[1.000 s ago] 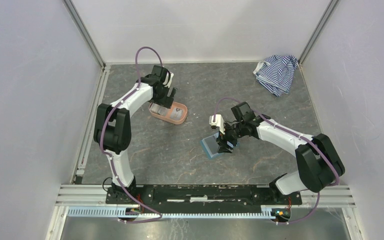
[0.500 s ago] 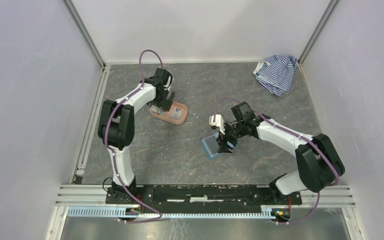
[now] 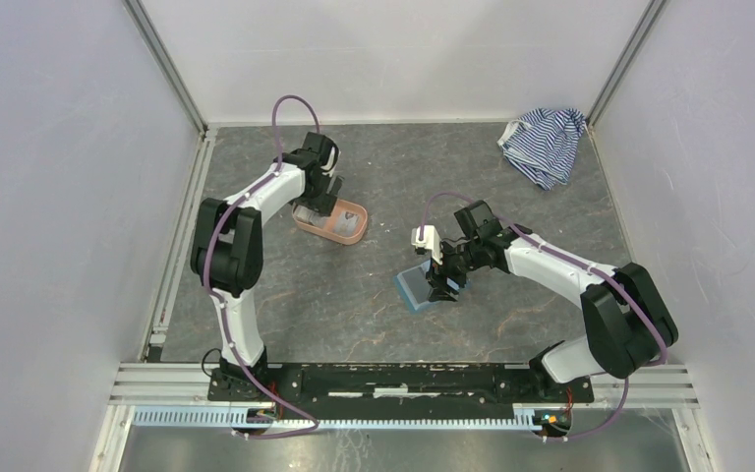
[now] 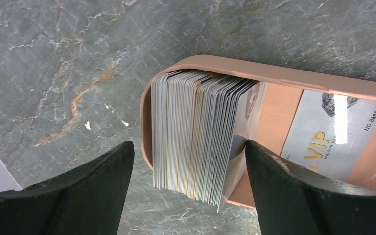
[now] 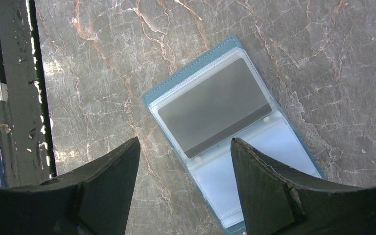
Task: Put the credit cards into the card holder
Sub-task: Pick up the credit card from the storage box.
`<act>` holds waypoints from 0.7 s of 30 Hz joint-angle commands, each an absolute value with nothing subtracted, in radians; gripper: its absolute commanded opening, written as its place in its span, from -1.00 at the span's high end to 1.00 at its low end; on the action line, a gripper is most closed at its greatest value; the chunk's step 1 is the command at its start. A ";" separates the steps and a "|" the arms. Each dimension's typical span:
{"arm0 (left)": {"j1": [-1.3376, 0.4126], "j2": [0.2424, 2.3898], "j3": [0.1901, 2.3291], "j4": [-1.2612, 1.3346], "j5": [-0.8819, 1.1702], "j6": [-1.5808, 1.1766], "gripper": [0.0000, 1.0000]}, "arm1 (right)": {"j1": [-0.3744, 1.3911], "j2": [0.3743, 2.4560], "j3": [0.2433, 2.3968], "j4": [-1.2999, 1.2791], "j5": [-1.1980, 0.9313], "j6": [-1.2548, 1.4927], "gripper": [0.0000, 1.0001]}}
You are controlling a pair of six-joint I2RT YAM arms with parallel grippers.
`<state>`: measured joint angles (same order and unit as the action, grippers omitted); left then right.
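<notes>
The card holder (image 5: 262,161) lies open and flat on the bench (image 3: 374,324), in the middle right of it, directly under the right hand (image 5: 185,142). In the right wrist view its long axis runs on a diagonal from upper left to lower right. Its clear sleeves face up, and one grey card (image 5: 215,105) sits in the upper-left sleeve with its long side across that axis. From the top camera only the near-left part of the card holder (image 3: 411,288) shows past the right hand (image 3: 444,285). That hand hangs above it with its jaws spread and nothing between them.

The credit cards (image 4: 196,132) stand on edge as a tight stack in the left end of a salmon-pink oval tray (image 4: 298,81), their faces packed along the tray's long axis. A silver VIP card (image 4: 323,137) lies flat on the tray floor beside them. The left hand (image 4: 188,147) is open and straddles the stack, one finger outside the tray's end and the other inside the tray just right of the stack. A striped cloth (image 3: 546,143) lies bunched in the far right corner.

A second ago the left hand (image 3: 315,204) was already over the tray's left end. It has since shifted only slightly. The right arm, the card holder and the tray have not moved.
</notes>
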<state>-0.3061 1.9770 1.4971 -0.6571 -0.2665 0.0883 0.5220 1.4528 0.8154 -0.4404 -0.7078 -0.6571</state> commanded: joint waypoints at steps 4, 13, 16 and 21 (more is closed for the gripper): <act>-0.301 1.898 1.534 -0.657 -0.291 0.069 -0.76 | 0.519 1.457 0.851 -0.443 -0.735 -0.675 -0.50; -0.311 1.910 1.531 -0.666 -0.265 0.049 -0.59 | 0.520 1.458 0.853 -0.446 -0.736 -0.678 -0.51; -0.313 1.907 1.529 -0.664 -0.268 0.040 -0.50 | 0.519 1.458 0.853 -0.447 -0.738 -0.680 -0.51; -0.318 1.910 1.535 -0.674 -0.285 0.033 -0.31 | 0.520 1.460 0.856 -0.452 -0.739 -0.684 -0.51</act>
